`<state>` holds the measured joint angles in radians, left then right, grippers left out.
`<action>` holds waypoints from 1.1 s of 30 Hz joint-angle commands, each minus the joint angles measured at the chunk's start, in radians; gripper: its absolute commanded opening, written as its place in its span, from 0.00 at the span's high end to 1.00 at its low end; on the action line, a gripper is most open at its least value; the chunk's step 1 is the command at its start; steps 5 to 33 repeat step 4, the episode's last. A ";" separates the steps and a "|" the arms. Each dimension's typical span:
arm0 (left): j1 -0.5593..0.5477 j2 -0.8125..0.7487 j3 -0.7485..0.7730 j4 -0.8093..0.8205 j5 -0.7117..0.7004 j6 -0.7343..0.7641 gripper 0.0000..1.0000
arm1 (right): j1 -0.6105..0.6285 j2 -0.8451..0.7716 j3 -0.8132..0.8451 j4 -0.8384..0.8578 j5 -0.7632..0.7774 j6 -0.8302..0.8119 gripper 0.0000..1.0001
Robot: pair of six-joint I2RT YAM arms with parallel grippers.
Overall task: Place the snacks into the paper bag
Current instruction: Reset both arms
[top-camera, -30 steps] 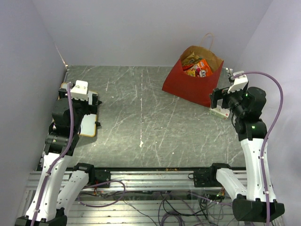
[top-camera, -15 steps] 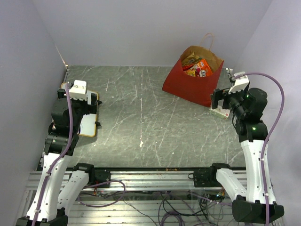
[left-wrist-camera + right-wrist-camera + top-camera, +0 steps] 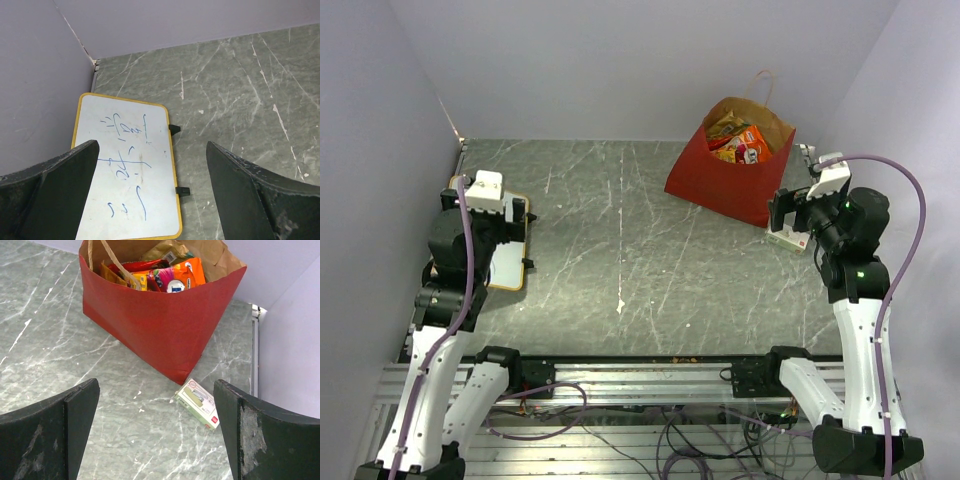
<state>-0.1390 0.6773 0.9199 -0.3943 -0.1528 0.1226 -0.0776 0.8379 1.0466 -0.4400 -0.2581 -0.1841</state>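
The red paper bag (image 3: 712, 183) stands open at the far right of the table, and it also shows in the right wrist view (image 3: 150, 325). Several snacks (image 3: 740, 143) lie inside it: orange, yellow and red packets (image 3: 170, 277). I see no snack on the table. My right gripper (image 3: 790, 212) is open and empty, held above the table just in front of the bag's near right corner (image 3: 155, 382). My left gripper (image 3: 505, 215) is open and empty at the far left (image 3: 151, 145), held over a whiteboard.
A flat white whiteboard with a yellow rim (image 3: 125, 165) and blue scribbles lies at the left table edge (image 3: 505, 268). A small green-and-white box (image 3: 198, 403) lies by the bag's near corner (image 3: 788, 238). Purple walls close in on three sides.
My left wrist has shifted very slightly back and to the left. The right arm, bag and snacks have not visibly moved.
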 commanded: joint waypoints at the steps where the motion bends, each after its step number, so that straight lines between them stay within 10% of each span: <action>1: 0.015 -0.013 0.009 0.005 0.007 -0.008 0.01 | -0.007 -0.005 -0.007 -0.011 -0.020 0.000 0.04; 33: 0.015 -0.010 0.009 0.006 0.006 -0.008 0.01 | -0.007 -0.002 -0.006 -0.009 -0.018 0.001 0.04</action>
